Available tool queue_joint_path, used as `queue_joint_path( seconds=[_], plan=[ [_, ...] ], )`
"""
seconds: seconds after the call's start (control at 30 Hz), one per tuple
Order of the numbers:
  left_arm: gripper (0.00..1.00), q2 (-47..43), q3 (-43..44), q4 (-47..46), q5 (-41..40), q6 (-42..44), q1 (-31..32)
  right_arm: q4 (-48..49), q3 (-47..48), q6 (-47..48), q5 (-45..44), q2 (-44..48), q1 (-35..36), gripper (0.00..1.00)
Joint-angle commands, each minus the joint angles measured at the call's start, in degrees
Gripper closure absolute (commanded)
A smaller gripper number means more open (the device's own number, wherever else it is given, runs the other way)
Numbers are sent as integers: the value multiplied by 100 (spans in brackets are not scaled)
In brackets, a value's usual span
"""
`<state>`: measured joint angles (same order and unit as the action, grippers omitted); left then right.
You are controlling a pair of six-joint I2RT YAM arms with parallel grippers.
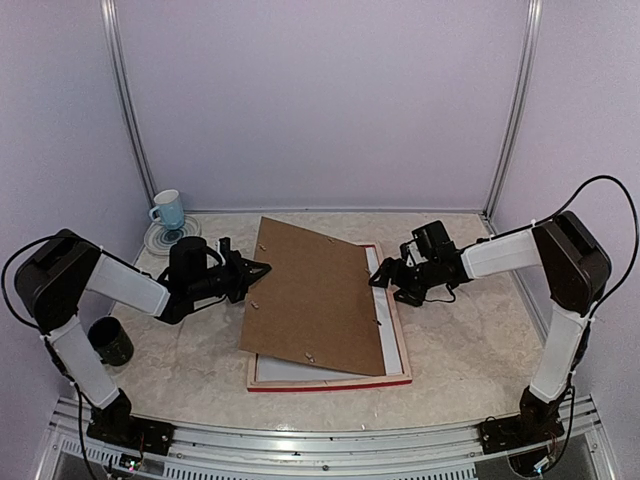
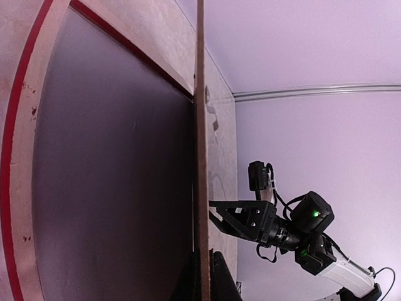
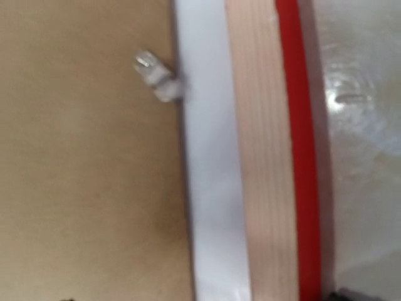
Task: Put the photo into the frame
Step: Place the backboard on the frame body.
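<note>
Frame point(image 1: 330, 381) lay back-up, lower centre of the top view, on a marbled table point(image 1: 460, 340): thin pale raw-wood bars, red outer edge. Brown fibreboard backing board point(image 1: 315, 295) sat skewed over it, matte, rectangular. A smooth white sheet point(image 1: 285, 368) showed inside the frame; couldn't tell whether it was the photo's back or a mat.

Left gripper point(image 1: 258, 272) was clamped tight on the board's left edge. Right gripper point(image 1: 385, 278) stood wide apart over the frame's right bar, holding nothing.

Only the left wrist view showed the board edge-on, raised off the frame. Only the right wrist view resolved the wood grain and a small metal tab point(image 3: 153, 74) at the board's edge.
</note>
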<state>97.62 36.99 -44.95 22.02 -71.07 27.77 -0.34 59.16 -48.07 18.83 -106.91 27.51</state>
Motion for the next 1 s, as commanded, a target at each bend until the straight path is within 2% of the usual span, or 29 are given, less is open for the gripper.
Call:
queue_joint_path(
  seconds=[0.0, 0.33, 0.97],
  plan=[
    [100, 60, 112, -261, 57, -53, 105, 147, -222, -200, -39, 276, -115, 14],
    [100, 24, 36, -252, -26, -42, 141, 237, -147, -325, -135, 365, -246, 18],
    [85, 804, -199, -985, 215, -115, 124, 273, -115, -264, 64, 84, -246, 19]
  ],
)
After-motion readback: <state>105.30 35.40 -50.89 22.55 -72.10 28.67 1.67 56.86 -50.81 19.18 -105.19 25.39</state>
